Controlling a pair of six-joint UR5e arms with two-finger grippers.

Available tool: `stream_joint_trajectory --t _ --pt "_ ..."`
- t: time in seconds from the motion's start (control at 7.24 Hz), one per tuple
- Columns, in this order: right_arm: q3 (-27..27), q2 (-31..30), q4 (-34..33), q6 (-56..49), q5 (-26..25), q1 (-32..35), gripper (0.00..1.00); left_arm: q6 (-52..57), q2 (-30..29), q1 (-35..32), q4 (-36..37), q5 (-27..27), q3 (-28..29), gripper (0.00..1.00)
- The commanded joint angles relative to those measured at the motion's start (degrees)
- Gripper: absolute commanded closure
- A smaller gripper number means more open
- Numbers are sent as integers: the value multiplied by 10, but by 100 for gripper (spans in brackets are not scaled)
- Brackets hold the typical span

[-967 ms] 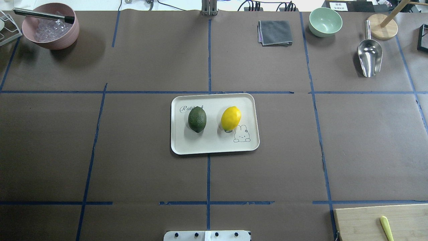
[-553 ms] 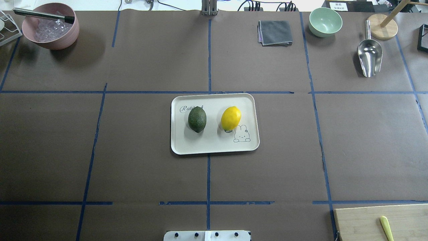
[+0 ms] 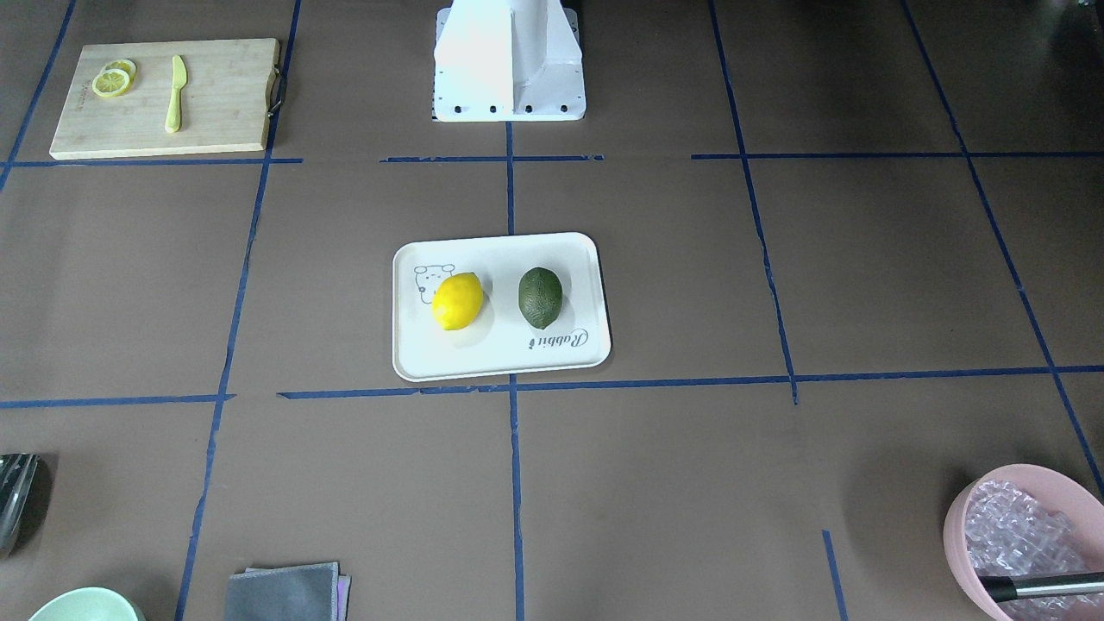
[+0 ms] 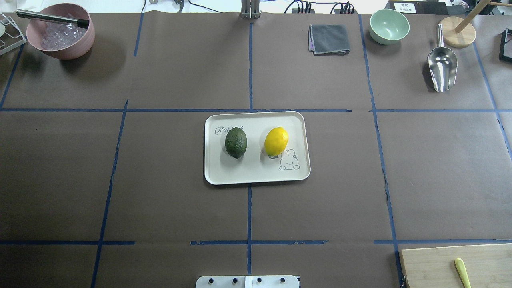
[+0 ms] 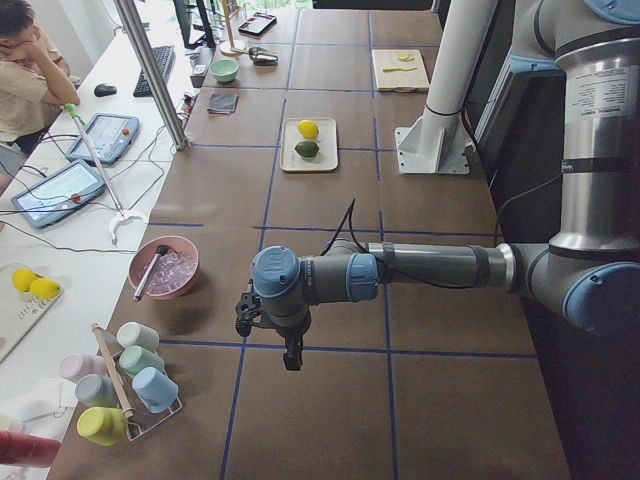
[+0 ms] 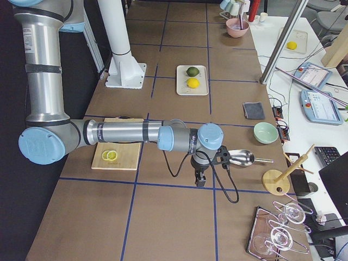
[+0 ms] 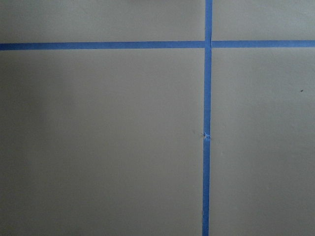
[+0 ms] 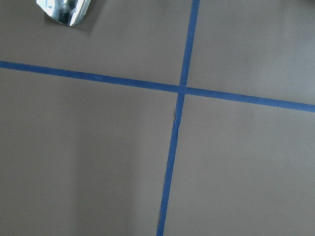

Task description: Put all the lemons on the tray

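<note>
The cream tray point(image 4: 256, 176) lies at the table's middle. The dark green avocado point(image 4: 236, 142) and the yellow lemon point(image 4: 276, 141) rest on it side by side, apart from each other. In the front-facing view the tray point(image 3: 500, 366) holds the yellow lemon point(image 3: 457, 300) and the green avocado point(image 3: 540, 297). My left gripper point(image 5: 292, 355) shows only in the exterior left view, far from the tray, pointing down above the table near the pink bowl. My right gripper point(image 6: 200, 180) shows only in the exterior right view, near the metal scoop. I cannot tell whether either is open or shut.
A pink bowl point(image 4: 60, 32) with a tool stands at the far left. A grey cloth point(image 4: 329, 39), a green bowl point(image 4: 389, 26) and a metal scoop point(image 4: 442, 68) lie at the far right. A bamboo board point(image 4: 432, 266) with a yellow knife point(image 4: 462, 272) and lemon slices point(image 3: 112, 79) is at the near right.
</note>
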Motion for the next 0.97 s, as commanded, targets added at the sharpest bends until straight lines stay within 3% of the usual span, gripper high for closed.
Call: stream_joint_trajectory --t 0.0,0.83 --pt "0 -1 0 -1 -3 0 0 -1 -1 0 -12 19 -3 0" --pt "-6 0 -1 -1 21 -1 0 0 -1 0 -17 25 -3 0"
